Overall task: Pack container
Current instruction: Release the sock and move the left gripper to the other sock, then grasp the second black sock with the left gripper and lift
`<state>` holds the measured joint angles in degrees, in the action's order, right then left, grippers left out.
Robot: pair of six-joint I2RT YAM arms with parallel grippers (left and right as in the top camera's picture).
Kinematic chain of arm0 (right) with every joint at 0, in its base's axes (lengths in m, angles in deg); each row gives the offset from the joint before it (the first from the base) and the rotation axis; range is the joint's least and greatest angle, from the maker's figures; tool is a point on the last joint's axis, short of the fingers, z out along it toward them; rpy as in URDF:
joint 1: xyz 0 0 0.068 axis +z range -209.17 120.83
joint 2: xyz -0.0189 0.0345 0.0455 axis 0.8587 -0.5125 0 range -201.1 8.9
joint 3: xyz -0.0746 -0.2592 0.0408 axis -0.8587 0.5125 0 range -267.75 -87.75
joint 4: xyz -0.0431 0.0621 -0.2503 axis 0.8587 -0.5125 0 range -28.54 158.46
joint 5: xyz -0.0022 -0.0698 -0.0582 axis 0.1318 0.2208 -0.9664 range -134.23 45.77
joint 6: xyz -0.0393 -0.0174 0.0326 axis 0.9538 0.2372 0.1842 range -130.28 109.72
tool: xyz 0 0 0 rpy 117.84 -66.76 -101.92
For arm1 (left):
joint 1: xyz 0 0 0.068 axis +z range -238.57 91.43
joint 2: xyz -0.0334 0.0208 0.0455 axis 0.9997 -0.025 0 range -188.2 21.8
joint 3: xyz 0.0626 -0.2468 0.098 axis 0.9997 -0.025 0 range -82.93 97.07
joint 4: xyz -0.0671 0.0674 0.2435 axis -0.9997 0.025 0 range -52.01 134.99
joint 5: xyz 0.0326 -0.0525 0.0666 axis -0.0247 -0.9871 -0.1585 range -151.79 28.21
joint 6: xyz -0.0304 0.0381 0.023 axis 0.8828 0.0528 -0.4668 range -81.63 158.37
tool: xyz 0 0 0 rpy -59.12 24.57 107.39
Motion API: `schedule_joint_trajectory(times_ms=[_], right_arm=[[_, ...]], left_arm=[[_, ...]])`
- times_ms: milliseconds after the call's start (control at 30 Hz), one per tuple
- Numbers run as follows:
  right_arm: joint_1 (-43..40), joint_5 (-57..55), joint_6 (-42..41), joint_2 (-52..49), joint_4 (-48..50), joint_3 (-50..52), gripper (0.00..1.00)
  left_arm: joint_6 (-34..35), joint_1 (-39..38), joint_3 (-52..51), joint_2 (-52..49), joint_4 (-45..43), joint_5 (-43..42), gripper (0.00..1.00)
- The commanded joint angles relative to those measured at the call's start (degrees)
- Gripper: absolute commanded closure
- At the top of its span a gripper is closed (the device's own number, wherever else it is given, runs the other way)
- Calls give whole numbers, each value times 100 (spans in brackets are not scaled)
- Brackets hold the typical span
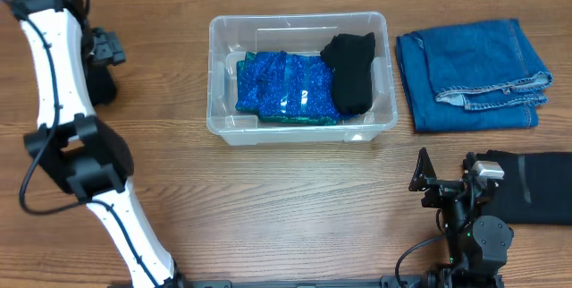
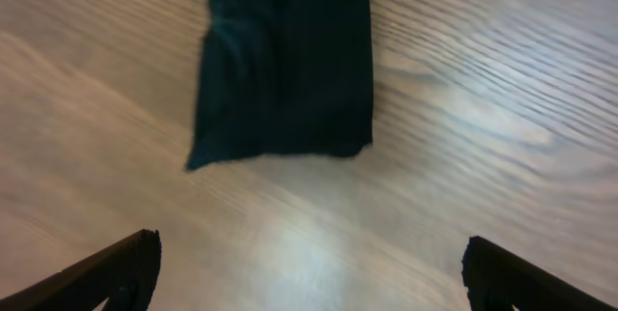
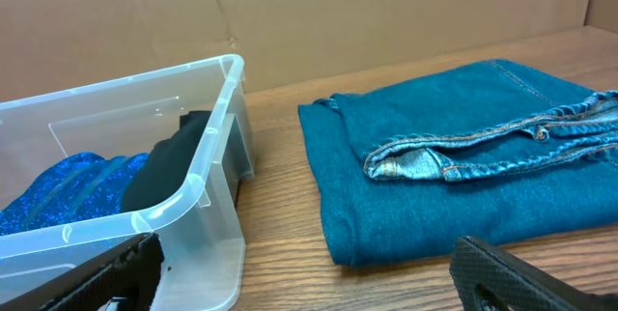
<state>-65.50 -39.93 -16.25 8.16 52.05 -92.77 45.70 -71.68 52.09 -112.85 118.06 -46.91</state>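
Jeans (image 3: 454,156) lie folded ahead and right of the right gripper (image 3: 309,287), spread wide on nothing; the container (image 1: 213,73), long axis across the table (image 1: 295,199), sits ahead-left holding blue fabric (image 1: 286,87) and a black garment (image 1: 350,73). Left gripper (image 2: 309,272), agape and empty, hangs over a dark cloth (image 2: 285,70); the right gripper is nearer the jeans

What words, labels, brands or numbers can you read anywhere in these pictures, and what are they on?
None: no text can be read in any view.
On the clear rectangular plastic container, no legible print shows.
On the folded blue denim jeans, no tag or brand shows.
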Motion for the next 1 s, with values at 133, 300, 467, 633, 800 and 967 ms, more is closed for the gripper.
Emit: schedule_joint_trajectory(times_ms=[133,300,467,633,800,967], right_arm=[[-13,33,2,44,31,4,0],[-13,33,4,44,31,4,0],[-13,33,2,44,31,4,0],[-13,33,2,44,31,4,0],[-13,33,2,44,31,4,0],[-13,33,2,44,31,4,0]], left_arm=[[31,2,-35,-813,-730,140,0],[-96,2,-37,-938,-1045,210,0],[-160,2,-59,-1049,-1226,258,0],[-208,4,-63,-1283,-1191,378,0],[-205,4,-66,-1438,-1082,376,1],[-203,26,-72,-1506,-933,378,23]])
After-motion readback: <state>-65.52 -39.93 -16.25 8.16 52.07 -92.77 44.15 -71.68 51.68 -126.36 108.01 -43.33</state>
